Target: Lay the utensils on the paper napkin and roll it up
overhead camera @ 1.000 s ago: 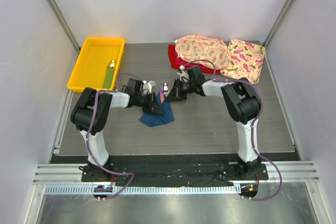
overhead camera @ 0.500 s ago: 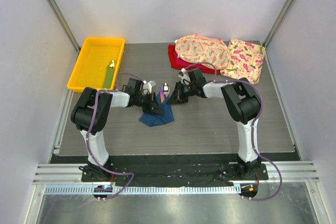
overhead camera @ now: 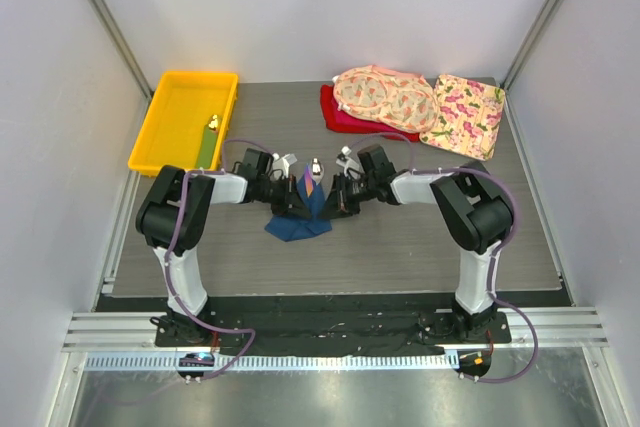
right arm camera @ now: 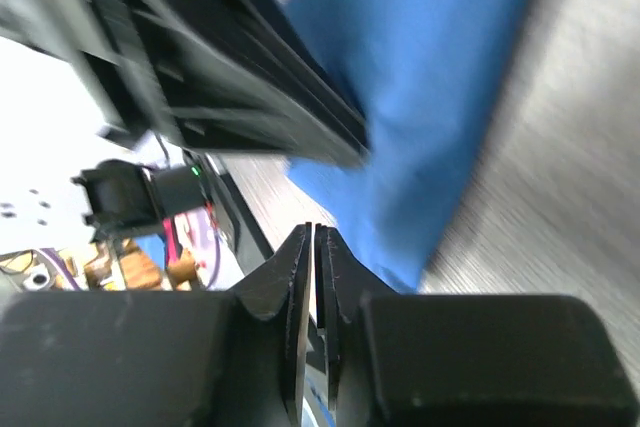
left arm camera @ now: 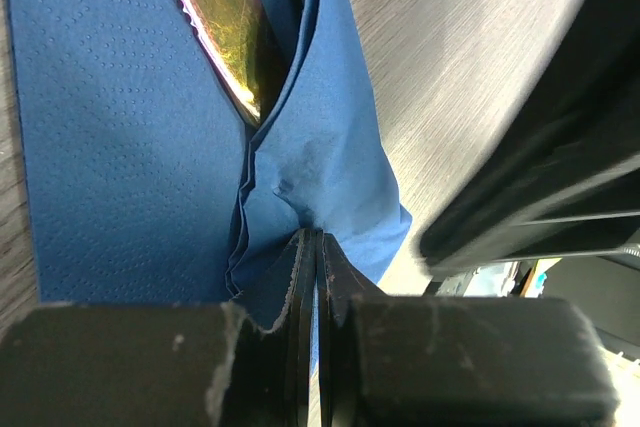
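The dark blue paper napkin (overhead camera: 297,226) lies partly folded at the table's middle. Utensils (overhead camera: 312,173) stick out of its far end, a silver head and a purplish blade. In the left wrist view a shiny serrated blade (left arm camera: 222,17) lies inside the napkin's (left arm camera: 110,127) fold. My left gripper (overhead camera: 294,203) is shut on a raised fold of the napkin (left arm camera: 312,235). My right gripper (overhead camera: 335,201) sits at the napkin's right edge. Its jaws (right arm camera: 314,232) are shut with nothing seen between them, just off the napkin's (right arm camera: 430,97) corner.
A yellow tray (overhead camera: 150,137) at the far left holds a green strip (overhead camera: 207,151) and a tiny yellow object (overhead camera: 213,123). Two pink floral cloths (overhead camera: 385,95) (overhead camera: 463,113) and a red cloth (overhead camera: 335,113) lie at the far right.
My right gripper has moved nearer, from beside the utensil heads down to the napkin's right edge. My left gripper has kept its hold on the napkin.
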`<control>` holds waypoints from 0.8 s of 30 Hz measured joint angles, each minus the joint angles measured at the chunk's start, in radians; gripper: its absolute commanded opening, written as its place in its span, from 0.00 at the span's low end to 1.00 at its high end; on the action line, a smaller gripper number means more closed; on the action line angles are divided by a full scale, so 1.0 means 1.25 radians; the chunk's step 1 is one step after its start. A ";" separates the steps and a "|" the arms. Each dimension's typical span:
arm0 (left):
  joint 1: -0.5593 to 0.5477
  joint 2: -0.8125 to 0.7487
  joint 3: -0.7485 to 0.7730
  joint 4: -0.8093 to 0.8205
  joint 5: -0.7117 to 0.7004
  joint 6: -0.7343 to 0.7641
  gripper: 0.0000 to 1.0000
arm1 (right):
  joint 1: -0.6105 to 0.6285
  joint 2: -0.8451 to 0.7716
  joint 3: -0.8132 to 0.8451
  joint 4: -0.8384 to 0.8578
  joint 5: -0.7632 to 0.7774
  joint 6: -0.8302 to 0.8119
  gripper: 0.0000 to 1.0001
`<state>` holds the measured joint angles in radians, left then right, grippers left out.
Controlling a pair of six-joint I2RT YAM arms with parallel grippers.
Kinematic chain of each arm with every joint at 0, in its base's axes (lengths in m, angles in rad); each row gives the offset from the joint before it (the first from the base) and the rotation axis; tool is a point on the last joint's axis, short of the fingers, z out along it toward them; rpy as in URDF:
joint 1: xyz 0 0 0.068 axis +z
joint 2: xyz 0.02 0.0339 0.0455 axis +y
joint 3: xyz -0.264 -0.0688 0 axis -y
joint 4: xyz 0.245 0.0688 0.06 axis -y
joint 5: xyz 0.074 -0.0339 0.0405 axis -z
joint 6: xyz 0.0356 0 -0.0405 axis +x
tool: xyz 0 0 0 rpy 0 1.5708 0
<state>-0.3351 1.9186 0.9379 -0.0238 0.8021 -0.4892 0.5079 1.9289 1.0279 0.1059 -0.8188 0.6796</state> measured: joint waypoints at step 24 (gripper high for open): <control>0.002 0.019 0.033 -0.033 0.015 0.043 0.06 | 0.004 0.031 0.117 -0.020 0.059 -0.004 0.16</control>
<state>-0.3332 1.9423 0.9787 -0.0650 0.8207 -0.4358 0.5133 1.9678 1.1740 0.0811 -0.7456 0.6746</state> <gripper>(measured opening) 0.066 0.169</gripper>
